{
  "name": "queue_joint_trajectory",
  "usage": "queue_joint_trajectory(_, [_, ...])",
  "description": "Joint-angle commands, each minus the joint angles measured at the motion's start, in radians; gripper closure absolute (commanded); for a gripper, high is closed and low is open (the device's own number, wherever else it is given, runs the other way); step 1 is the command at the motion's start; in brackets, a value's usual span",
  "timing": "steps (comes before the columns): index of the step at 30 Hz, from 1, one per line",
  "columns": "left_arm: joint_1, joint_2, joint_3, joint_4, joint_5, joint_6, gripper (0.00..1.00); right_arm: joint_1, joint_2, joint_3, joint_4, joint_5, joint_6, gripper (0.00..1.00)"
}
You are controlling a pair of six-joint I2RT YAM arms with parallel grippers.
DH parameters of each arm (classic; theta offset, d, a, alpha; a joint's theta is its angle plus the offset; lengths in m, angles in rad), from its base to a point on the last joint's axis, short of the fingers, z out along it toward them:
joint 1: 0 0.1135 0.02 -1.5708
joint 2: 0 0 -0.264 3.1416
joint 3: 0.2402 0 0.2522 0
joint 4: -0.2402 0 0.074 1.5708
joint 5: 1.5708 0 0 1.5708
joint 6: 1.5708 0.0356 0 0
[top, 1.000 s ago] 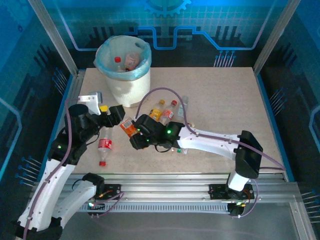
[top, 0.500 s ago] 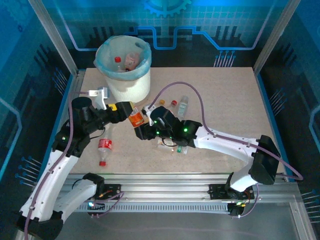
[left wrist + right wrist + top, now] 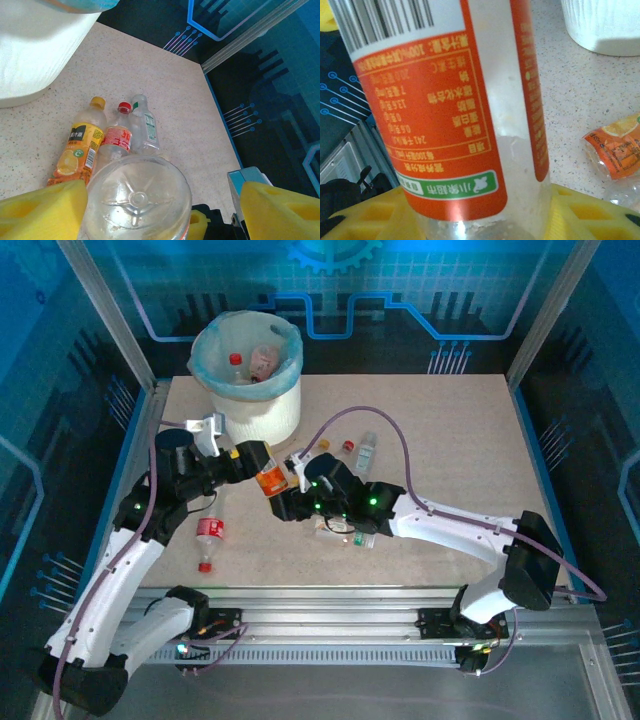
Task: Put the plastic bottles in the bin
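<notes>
One bin (image 3: 262, 418), white and round, with a blue bag folded over its rim, stands at the far left of the worktop (image 3: 450, 430). The top view shows two items inside: one red-capped bottle (image 3: 236, 364) and one crumpled pinkish bottle (image 3: 264, 361).

One orange-labelled bottle (image 3: 271, 479) is held off the worktop, just in front of the bin, between the two arms.
- Right gripper (image 3: 284, 496): jaws pinching this bottle. Its wrist view shows the label upside down, with a barcode, and yellow pads (image 3: 365, 220) on either side of the body.
- Left gripper (image 3: 254, 461): jaws spread around the bottle's clear base. Its wrist view shows one pad close against the base and the other pad (image 3: 280, 210) standing apart from it.

Three bottles lie side by side on the worktop to the right of the bin, shown in part in the left wrist view: one yellow-capped juice bottle (image 3: 77, 150), one red-labelled bottle with a red cap (image 3: 117, 140) and one clear white-labelled bottle (image 3: 144, 125). In the top view the right arm covers part of them.

One lone red-labelled bottle (image 3: 208, 536) lies beside the left arm.

One crushed orange-labelled piece (image 3: 615, 150) lies on the worktop in the right wrist view.

Clear bottles under the right arm (image 3: 350, 533) are partly hidden in the top view; I cannot tell how many there are.
</notes>
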Motion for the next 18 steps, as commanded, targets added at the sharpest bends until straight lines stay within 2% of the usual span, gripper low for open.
queue_joint_trajectory(1, [-0.002, -0.005, -0.018, -0.008, 0.008, -0.023, 0.19, -0.009, -0.038, -0.01, 0.049, 0.004, -0.005, 0.46])
queue_joint_trajectory(11, [-0.002, 0.026, -0.028, -0.007, 0.064, -0.034, 0.21, -0.009, -0.062, -0.022, 0.074, 0.002, -0.038, 0.46])
queue_joint_trajectory(18, [-0.002, 0.033, -0.018, 0.006, 0.081, -0.043, 0.37, -0.009, -0.064, -0.023, 0.066, -0.001, -0.048, 0.45])
